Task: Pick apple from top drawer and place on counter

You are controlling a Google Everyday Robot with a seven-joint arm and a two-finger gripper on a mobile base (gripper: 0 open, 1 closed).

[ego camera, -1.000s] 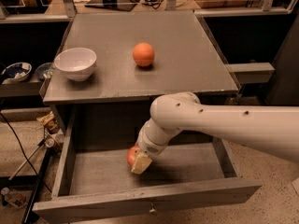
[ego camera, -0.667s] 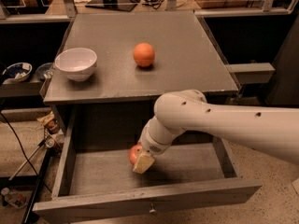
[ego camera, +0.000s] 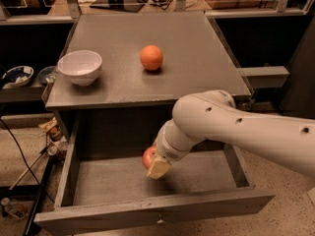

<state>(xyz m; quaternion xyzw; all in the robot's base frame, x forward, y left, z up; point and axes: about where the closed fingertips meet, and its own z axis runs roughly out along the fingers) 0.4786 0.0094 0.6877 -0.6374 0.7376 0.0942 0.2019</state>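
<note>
The hand (ego camera: 156, 165) grips the apple (ego camera: 148, 157) over the open top drawer (ego camera: 98, 183), below the grey surface (ego camera: 197, 53) bearing a white bowl (ego camera: 79, 67) and an orange fruit (ego camera: 151, 57).

Dim, warm light falls from above, and the pincer (ego camera: 158, 167), clamped on the apple (ego camera: 149, 156) inside the drawer (ego camera: 147, 210), is lit. Above and behind it the tabletop (ego camera: 197, 58) is evenly lit, with soft shadows beneath the bowl (ego camera: 79, 67) and the orange (ego camera: 151, 57).
</note>
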